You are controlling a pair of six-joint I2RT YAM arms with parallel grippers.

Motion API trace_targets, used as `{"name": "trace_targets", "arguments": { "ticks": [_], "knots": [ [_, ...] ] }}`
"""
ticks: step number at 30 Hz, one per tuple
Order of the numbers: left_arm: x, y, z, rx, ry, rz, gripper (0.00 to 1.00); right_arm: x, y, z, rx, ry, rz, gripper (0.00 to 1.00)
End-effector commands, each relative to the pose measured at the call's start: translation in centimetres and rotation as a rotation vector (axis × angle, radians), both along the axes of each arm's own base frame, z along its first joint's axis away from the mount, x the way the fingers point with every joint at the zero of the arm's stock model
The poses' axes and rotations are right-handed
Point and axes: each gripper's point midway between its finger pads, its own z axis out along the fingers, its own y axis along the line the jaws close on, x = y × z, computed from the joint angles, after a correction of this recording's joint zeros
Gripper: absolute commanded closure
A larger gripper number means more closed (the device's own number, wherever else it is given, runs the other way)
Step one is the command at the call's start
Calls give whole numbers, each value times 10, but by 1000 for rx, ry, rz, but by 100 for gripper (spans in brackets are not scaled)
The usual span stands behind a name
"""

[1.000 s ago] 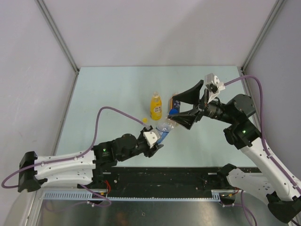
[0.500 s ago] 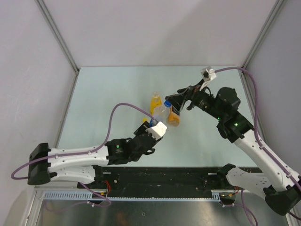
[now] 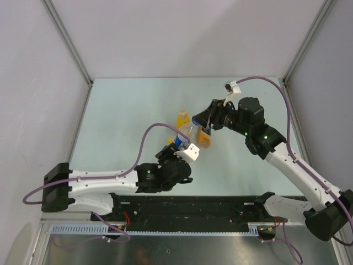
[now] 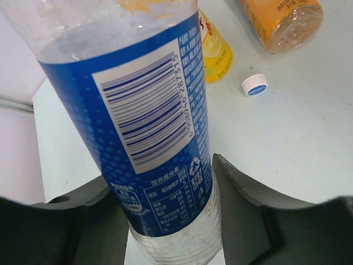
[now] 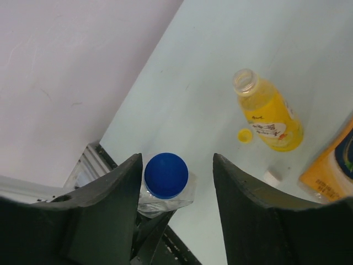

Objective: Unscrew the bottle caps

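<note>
Pale green table (image 3: 121, 110), white walls (image 3: 182, 33) (metal corner posts (image 3: 69, 41))

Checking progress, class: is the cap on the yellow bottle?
No, the yellow bottle is open at the mouth, its cap lying beside it.

obstacles: yellow bottle (image 5: 268, 113), orange bottle (image 5: 331, 171) | room: beside blue cap (image 5: 166, 175), inside right claw (image 5: 177, 160)
</note>
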Motion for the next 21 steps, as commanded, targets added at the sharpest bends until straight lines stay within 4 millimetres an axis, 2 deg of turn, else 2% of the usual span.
{"name": "trace_targets", "arguments": {
  "ticks": [1, 8, 12, 13, 21],
  "knots": [
    [4, -5, 22, -64, -43, 47, 100, -3, 7, 21, 47, -2, 33, 46],
    [3, -3, 21, -62, -43, 46, 100, -5, 13, 20, 63, 14, 67, 69],
    [2, -2, 20, -67, -42, 49, 100, -8, 15, 23, 75, 9, 86, 94],
    [2, -2, 19, -69, -40, 48, 100, -9, 15, 24, 77, 5, 89, 97],
    [-2, -6, 13, -128, 0, 37, 100, -19, 18, 34, 61, -77, 145, 100]
  ]
}}
